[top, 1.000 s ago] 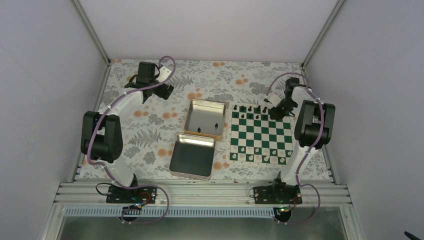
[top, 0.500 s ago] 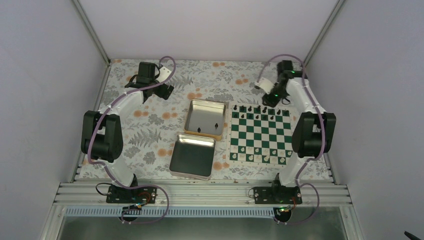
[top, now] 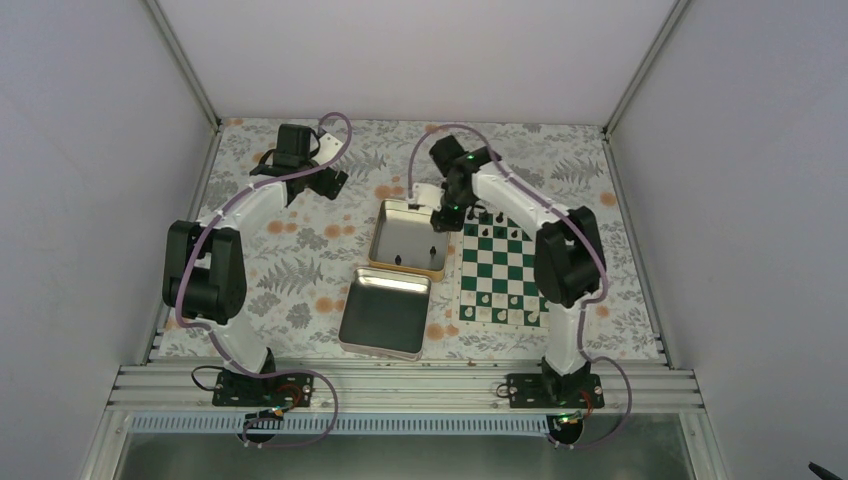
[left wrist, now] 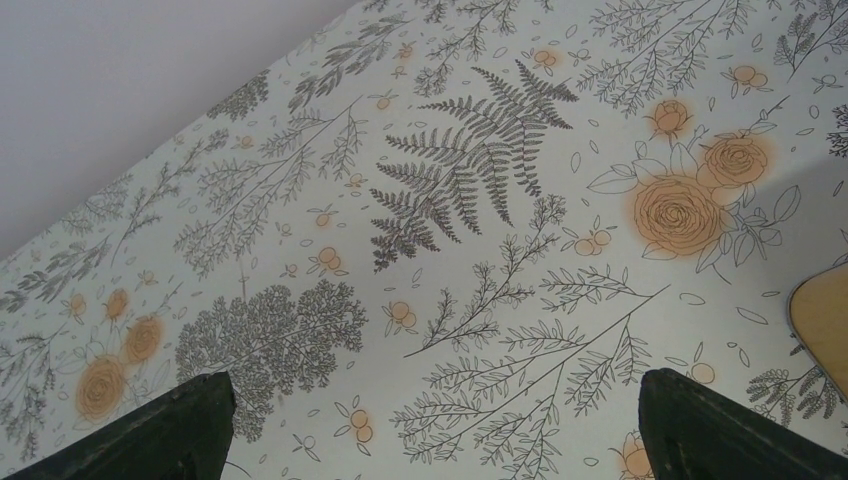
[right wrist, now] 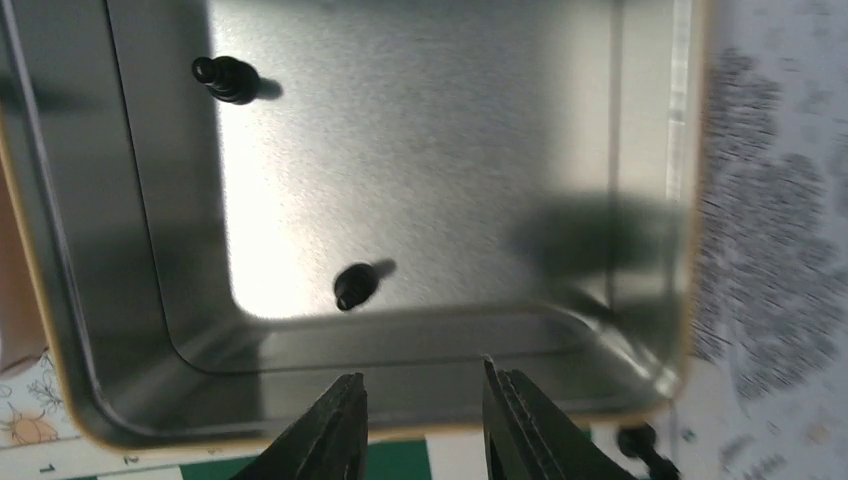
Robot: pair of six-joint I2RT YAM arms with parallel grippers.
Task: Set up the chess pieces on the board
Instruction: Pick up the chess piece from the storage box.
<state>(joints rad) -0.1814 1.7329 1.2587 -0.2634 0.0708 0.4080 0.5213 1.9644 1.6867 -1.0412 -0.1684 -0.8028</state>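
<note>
The green-and-white board [top: 520, 270] lies right of centre, with black chess pieces [top: 499, 231] on its far rows. Two more black pieces [top: 432, 250] lie in the open metal tin [top: 392, 213] left of the board; the right wrist view shows them [right wrist: 354, 285] [right wrist: 228, 80] on the tin floor. My right gripper [top: 443, 222] hangs over the tin's edge nearest the board, open and empty [right wrist: 425, 385]. A strip of the board [right wrist: 390, 462] and one black piece [right wrist: 640, 445] show below it. My left gripper [top: 330, 180] is open and empty [left wrist: 432, 400] over the cloth at the far left.
A second shallow tin [top: 385, 310] lies in front of the first one. White pieces [top: 520, 316] stand on the board's near rows. The floral cloth [left wrist: 480, 200] covers the table. Walls close in on three sides.
My right arm has swung left from the board's far right corner to the tin's edge nearest the board. The left arm has not moved.
</note>
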